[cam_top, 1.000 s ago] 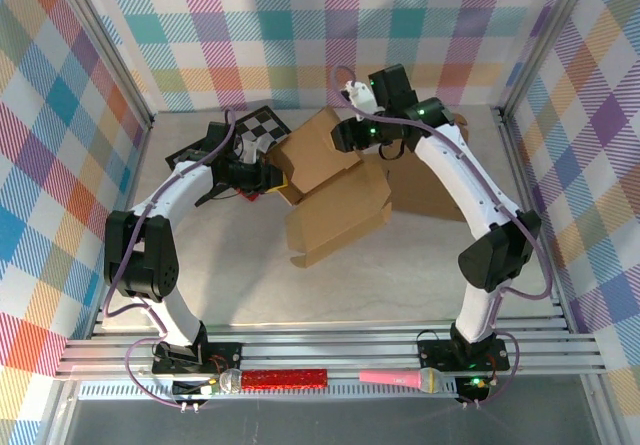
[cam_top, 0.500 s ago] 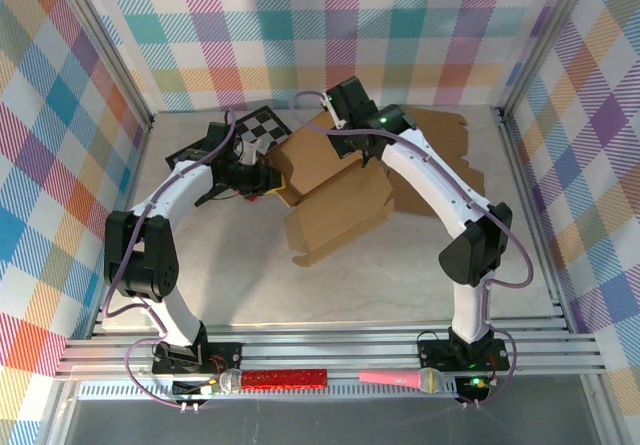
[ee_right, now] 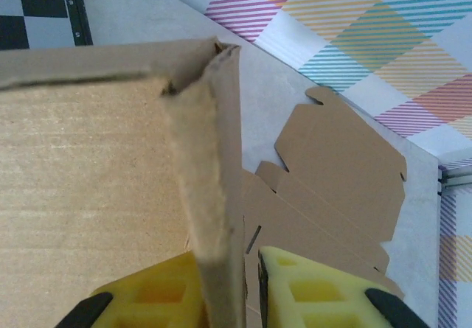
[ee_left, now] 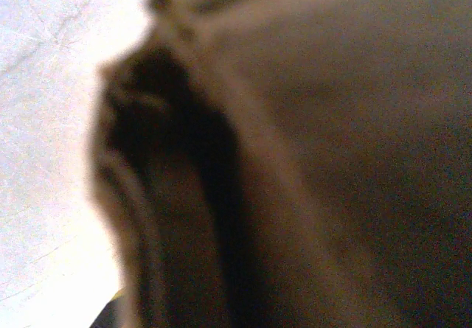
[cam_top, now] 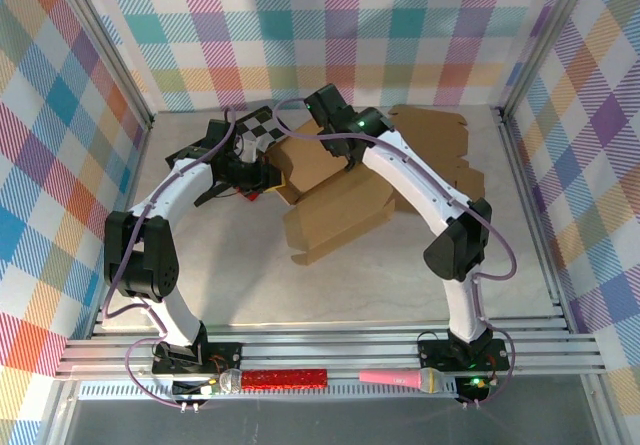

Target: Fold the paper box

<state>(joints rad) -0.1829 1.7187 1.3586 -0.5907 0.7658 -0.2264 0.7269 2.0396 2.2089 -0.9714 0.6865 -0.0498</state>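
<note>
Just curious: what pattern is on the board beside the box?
The board is black-and-white checkered, clearest in the top view.

Plaid-walled cell over a pale, stone-look bench.

Closed in at the back and on both sides by walls [cam_top: 400,25] printed in pastel check: pink, teal, orange, yellow, purple. Framed at the corners by slanting aluminium posts [cam_top: 114,50]. Floored with a whitish bench [cam_top: 330,285], faintly veined like marble, evenly and brightly lit, with soft shadows. Edged along the near side by slotted aluminium rails [cam_top: 330,350] running the full width. From the right wrist, again the striped check wall rising behind the grey-white bench top.
</note>
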